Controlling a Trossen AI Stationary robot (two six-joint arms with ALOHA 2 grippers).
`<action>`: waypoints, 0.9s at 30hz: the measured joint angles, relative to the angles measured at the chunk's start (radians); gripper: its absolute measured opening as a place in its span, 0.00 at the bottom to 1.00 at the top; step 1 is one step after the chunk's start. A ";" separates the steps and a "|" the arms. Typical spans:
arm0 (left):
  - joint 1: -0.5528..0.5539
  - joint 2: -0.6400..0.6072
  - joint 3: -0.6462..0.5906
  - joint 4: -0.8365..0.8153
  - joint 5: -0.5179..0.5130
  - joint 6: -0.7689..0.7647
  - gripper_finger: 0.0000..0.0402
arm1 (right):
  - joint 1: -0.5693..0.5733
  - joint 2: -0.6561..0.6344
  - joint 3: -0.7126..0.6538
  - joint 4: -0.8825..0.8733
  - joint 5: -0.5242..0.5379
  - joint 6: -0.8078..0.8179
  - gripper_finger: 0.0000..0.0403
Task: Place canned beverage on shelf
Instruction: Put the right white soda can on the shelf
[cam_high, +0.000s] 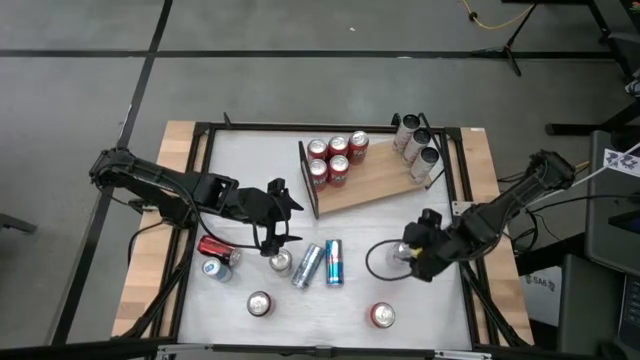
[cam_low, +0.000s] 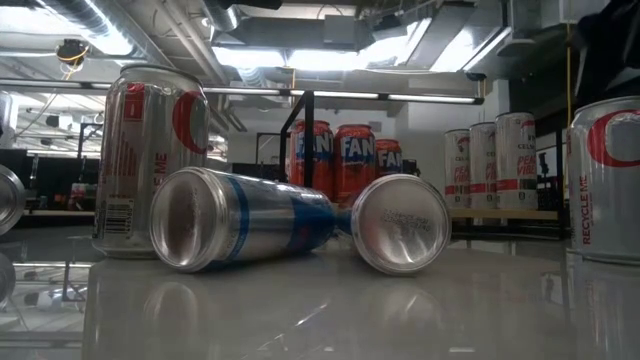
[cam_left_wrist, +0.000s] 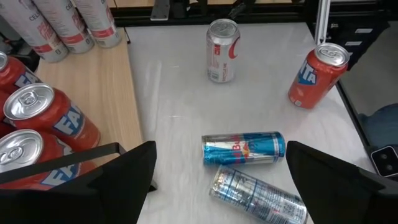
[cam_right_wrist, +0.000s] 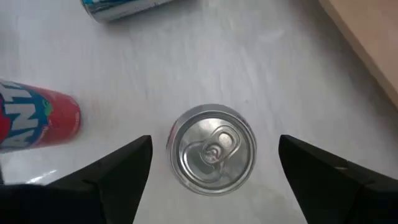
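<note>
- The desk (cam_high: 440, 300) is white and carries everything; both claws hang over its near half, with the shelf on the far side of them.
- The shelf (cam_high: 375, 178) lies tilted, its dark rail (cam_high: 308, 180) at the end nearer the left claw. It already carries two groups: five red cans (cam_high: 333, 158) just behind the rail and three pale slim cans (cam_high: 415, 148) at the far end, nearer the right claw. The board between the groups is bare.
- The right claw (cam_right_wrist: 211, 168) hovers directly above an upright silver can (cam_right_wrist: 212, 151), fingers spread wide to either side of it and not touching it. I judge this the can about to be picked; the grasp is not yet made.
- The left claw (cam_high: 272, 222) sits over the desk near the rail end, jaws apart and holding nothing. An upright silver can (cam_high: 281, 262) stands just below it in the high view.
- Left to shelve, as I count in the high view: two blue-and-silver cans lying flat (cam_high: 320, 264) between the claws, a red can on its side (cam_high: 217, 248) and an upright can (cam_high: 214, 268) beyond the left claw, plus the one just below the left claw and two upright ones near the front edge (cam_high: 259, 304) (cam_high: 382, 316).
- So about eight cans are placed and about eight remain, by my count.
</note>
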 joint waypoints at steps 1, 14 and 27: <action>0.000 0.000 0.000 0.000 0.000 0.000 0.87 | -0.007 0.000 0.000 0.003 -0.007 0.000 0.85; 0.000 0.000 0.000 -0.001 0.000 0.000 0.87 | -0.026 0.011 -0.001 0.005 -0.042 0.001 0.85; 0.000 0.000 0.000 -0.001 0.000 0.003 0.87 | -0.025 0.123 -0.001 0.002 -0.032 -0.001 0.85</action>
